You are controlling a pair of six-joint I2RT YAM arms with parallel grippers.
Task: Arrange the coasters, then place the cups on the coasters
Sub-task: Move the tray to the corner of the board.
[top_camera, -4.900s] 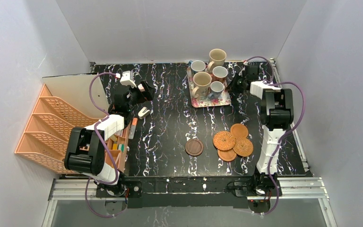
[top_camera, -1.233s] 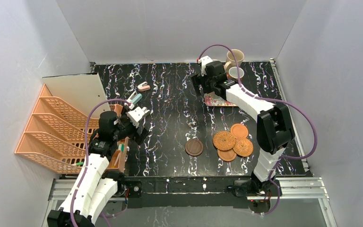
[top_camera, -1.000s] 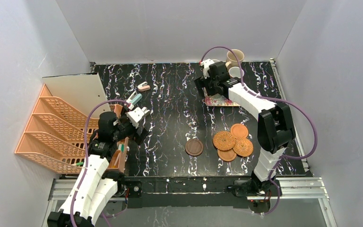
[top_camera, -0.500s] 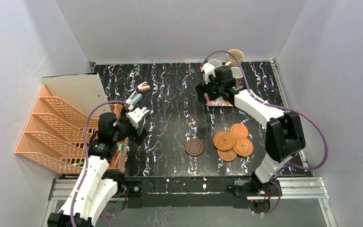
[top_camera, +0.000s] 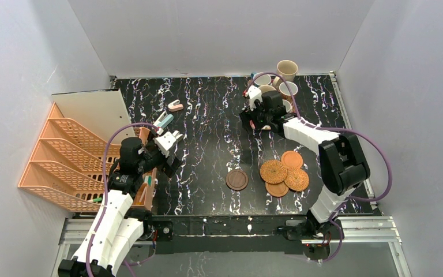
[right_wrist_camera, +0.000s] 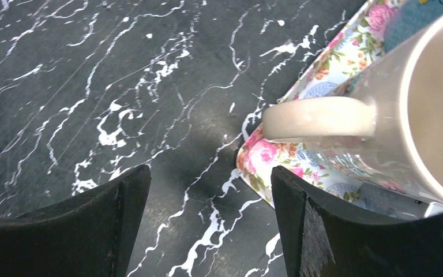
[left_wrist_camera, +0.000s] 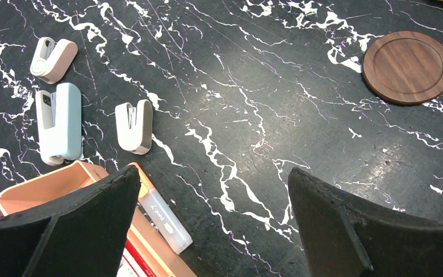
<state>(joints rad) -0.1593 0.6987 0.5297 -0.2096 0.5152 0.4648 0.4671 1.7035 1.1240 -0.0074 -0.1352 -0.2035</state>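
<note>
Although the beige mug (right_wrist_camera: pixel 421 109) on the far-right floral tray (right_wrist_camera: pixel 263 154) is cut off in the wrist view, its handle is seen beyond the right gripper (right_wrist_camera: pixel 210 176), released and empty like the left gripper (left_wrist_camera: pixel 213 176).
</note>
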